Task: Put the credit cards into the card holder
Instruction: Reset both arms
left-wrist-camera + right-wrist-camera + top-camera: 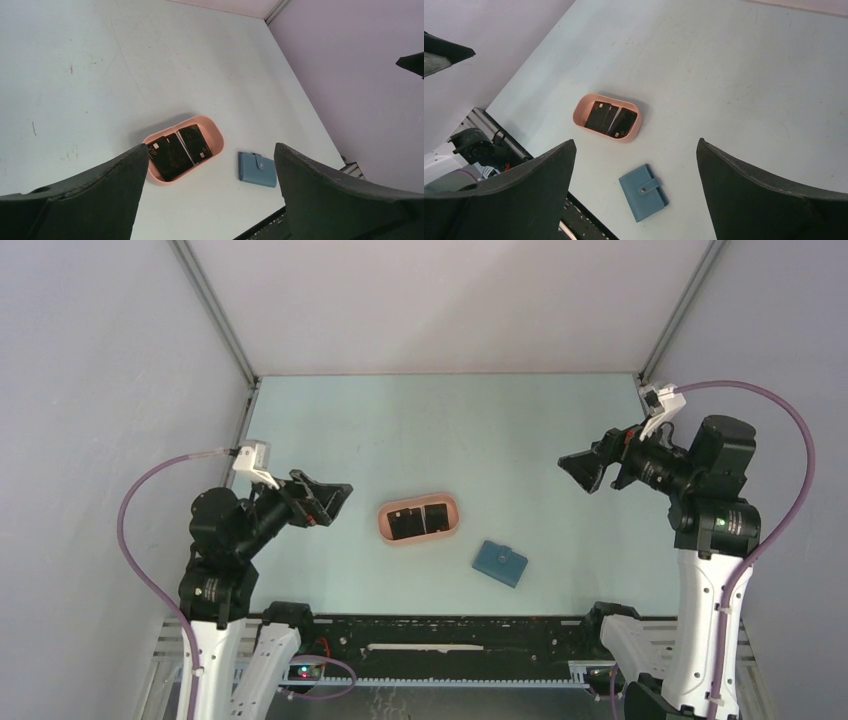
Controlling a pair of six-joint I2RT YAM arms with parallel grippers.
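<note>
Black credit cards (420, 520) (178, 150) (610, 120) lie side by side inside a pink oval tray (384, 523) (216, 136) (579, 114) near the table's front middle. The blue card holder (500, 563) (257, 169) (642, 191) lies folded and snapped shut on the table, just right of the tray. My left gripper (335, 498) (210, 155) hangs open above the table, left of the tray, with nothing between its fingers. Well off to the right, raised above the table, my right gripper (582, 468) (636, 150) is open and empty too.
The pale table (450, 430) runs back to a white rear wall, with grey side walls left and right. A black rail (440, 635) lines the near edge, between the arm bases.
</note>
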